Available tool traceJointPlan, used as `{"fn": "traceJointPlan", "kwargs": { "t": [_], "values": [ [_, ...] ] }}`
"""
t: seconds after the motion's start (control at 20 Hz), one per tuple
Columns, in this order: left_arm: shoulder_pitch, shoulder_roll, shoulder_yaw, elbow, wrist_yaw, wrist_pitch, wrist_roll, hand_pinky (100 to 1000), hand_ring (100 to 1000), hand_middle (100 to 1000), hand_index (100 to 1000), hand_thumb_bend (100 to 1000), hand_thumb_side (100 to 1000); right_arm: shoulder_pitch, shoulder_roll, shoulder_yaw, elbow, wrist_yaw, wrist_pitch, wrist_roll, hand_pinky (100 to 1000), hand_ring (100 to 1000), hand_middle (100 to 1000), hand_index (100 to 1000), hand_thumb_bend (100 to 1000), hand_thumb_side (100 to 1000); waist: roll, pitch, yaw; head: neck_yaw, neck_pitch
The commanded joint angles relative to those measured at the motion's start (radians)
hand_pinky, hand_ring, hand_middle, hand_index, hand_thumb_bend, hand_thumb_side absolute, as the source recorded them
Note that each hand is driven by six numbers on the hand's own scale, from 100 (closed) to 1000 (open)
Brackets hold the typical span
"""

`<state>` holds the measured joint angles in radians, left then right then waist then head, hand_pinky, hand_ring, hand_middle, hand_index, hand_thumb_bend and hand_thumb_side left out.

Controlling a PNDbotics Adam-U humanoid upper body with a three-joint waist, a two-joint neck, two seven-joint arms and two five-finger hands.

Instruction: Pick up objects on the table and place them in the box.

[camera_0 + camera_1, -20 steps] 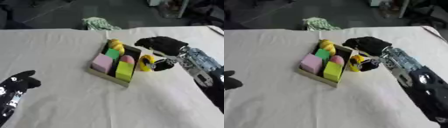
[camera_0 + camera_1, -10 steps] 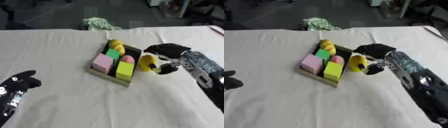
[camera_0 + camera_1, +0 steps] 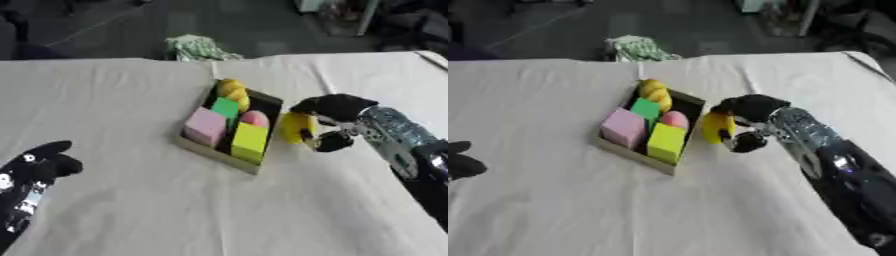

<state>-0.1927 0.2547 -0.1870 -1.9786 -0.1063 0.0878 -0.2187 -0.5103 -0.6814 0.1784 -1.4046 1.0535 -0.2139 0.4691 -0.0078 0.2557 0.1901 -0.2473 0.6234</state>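
A shallow box (image 3: 197, 146) lies askew at the table's middle. It holds a pink block (image 3: 206, 125), a green block (image 3: 226, 106), a yellow-green block (image 3: 249, 139), a pink rounded piece (image 3: 255, 118) and a yellow piece (image 3: 232, 90) at its far end. My right hand (image 3: 331, 108) is shut on a yellow object (image 3: 295, 128), held just right of the box's right wall. My left hand (image 3: 35, 167) shows at the lower left, apart from the box; its fingers look open and hold nothing.
A green and white bundle of cloth (image 3: 198, 48) lies at the table's far edge, behind the box. The table is covered with a pale cloth (image 3: 131, 210). Dark floor and furniture lie beyond the far edge.
My right hand with the yellow object has dropped a little and moved slightly away from the box's right wall. The left hand has stayed put.
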Motion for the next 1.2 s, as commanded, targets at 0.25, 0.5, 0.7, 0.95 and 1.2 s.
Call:
{"fn": "traceJointPlan", "kwargs": {
  "t": [0.25, 0.5, 0.7, 0.95, 1.2],
  "values": [
    [-0.004, 0.01, 0.007, -0.021, 0.003, 0.0, 0.0, 825, 724, 634, 867, 100, 807, -0.021, 0.0, 0.011, 0.013, 0.019, -0.012, -0.03, 702, 727, 553, 692, 100, 418, -0.001, -0.018, 0.002, 0.001, -0.006],
    [-0.004, 0.011, 0.007, -0.021, 0.004, 0.001, 0.001, 825, 724, 634, 867, 100, 803, -0.022, -0.002, -0.01, -0.043, -0.03, 0.027, -0.102, 661, 615, 364, 491, 100, 324, -0.001, -0.019, 0.001, 0.002, -0.005],
    [-0.006, 0.012, 0.007, -0.021, 0.004, 0.0, 0.001, 825, 724, 634, 867, 100, 800, -0.025, -0.008, -0.021, -0.106, -0.09, 0.045, -0.162, 655, 582, 333, 462, 100, 262, 0.0, -0.02, -0.001, 0.002, -0.004],
    [-0.005, 0.013, 0.005, -0.021, 0.005, 0.0, 0.0, 825, 724, 634, 867, 100, 799, -0.045, -0.024, -0.022, -0.158, -0.161, 0.06, -0.191, 653, 570, 329, 458, 100, 242, 0.002, -0.022, 0.002, -0.003, -0.001],
    [-0.005, 0.01, 0.001, -0.021, 0.008, -0.001, -0.006, 825, 725, 634, 867, 100, 800, -0.143, -0.015, 0.007, -0.09, -0.188, 0.077, -0.198, 651, 563, 327, 452, 100, 234, 0.006, -0.023, 0.007, -0.011, -0.002]
  ]
}}
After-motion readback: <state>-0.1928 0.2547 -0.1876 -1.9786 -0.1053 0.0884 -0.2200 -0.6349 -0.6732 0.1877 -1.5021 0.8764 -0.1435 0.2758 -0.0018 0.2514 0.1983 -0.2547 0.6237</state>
